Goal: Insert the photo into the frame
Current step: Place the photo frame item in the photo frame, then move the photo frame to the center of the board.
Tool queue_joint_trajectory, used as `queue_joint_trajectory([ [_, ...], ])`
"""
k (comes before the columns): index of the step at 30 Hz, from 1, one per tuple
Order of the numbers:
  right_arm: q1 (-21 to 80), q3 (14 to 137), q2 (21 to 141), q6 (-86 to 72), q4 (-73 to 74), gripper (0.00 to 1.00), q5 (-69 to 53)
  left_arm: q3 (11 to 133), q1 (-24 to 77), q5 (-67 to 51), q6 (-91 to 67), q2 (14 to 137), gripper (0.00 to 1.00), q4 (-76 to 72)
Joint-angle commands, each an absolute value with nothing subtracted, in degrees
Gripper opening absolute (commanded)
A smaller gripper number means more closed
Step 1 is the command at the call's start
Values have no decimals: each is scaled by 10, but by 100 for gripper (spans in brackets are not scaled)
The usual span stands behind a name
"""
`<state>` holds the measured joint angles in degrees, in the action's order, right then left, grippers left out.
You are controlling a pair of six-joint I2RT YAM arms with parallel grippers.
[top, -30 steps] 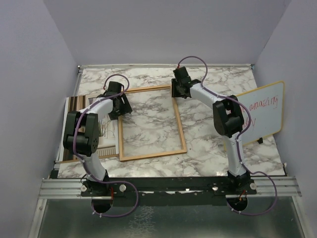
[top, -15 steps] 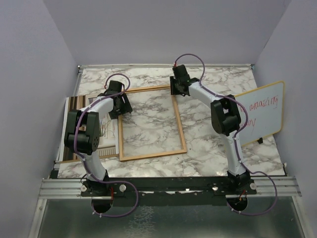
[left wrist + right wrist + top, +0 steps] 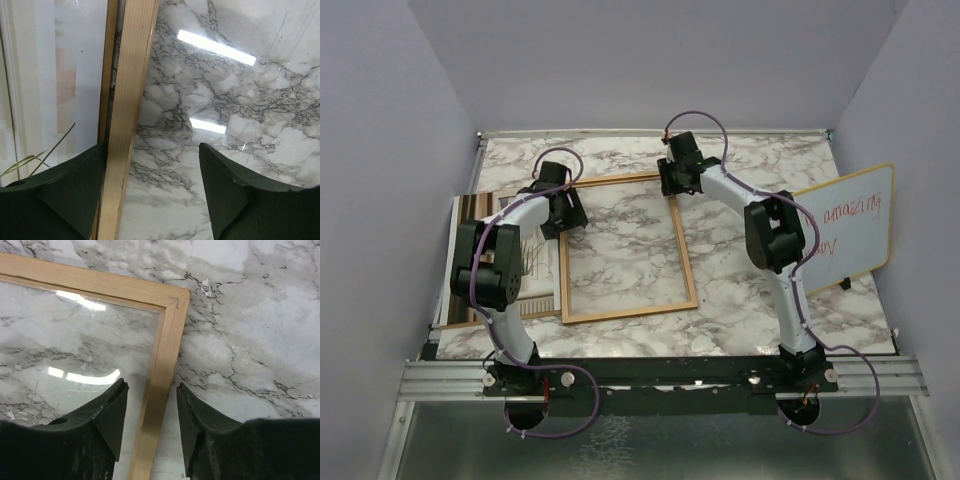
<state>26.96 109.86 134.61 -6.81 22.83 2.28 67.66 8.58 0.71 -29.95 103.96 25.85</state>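
Left claw [image 3: 151, 150]: open, astride frame's [image 3: 630, 312] left rail | right claw [image 3: 151, 386]: open, astride far-right corner | photo [image 3: 538, 268]: left of frame

**Rails boxed in, open marble to the right**

My left gripper [image 3: 152, 150] straddles the frame's [image 3: 630, 313] left rail. One finger sits close against the wood, and there is spare gap over the glass. The photo [image 3: 50, 75] lies just beside the rail and crowds that side. My right gripper [image 3: 152, 387] straddles the right rail near the far corner, with little slack either way. Bare table [image 3: 750, 300] right of the frame is passable up to the whiteboard [image 3: 850, 225] by the right wall.
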Motion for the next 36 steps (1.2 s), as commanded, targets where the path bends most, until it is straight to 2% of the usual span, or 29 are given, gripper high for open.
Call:
queue_joint_trajectory([
  [1, 272, 1103, 1376, -43, 276, 43, 51, 680, 89, -29, -301, 1057, 74, 246],
  [7, 272, 1061, 1322, -49, 236, 43, 47, 680, 89, -26, -301, 1057, 74, 246],
  [14, 272, 1036, 1266, -86, 201, 58, 55, 679, 89, -22, -300, 1048, 78, 246],
  [23, 263, 1059, 1283, -103, 192, 55, 110, 684, 88, -25, -298, 1038, 79, 247],
  [31, 263, 999, 1236, -106, 208, 54, 66, 680, 91, -87, -305, 1042, 66, 233],
  [36, 263, 921, 1150, -140, 207, 57, 31, 673, 102, -132, -315, 1021, 66, 217],
])
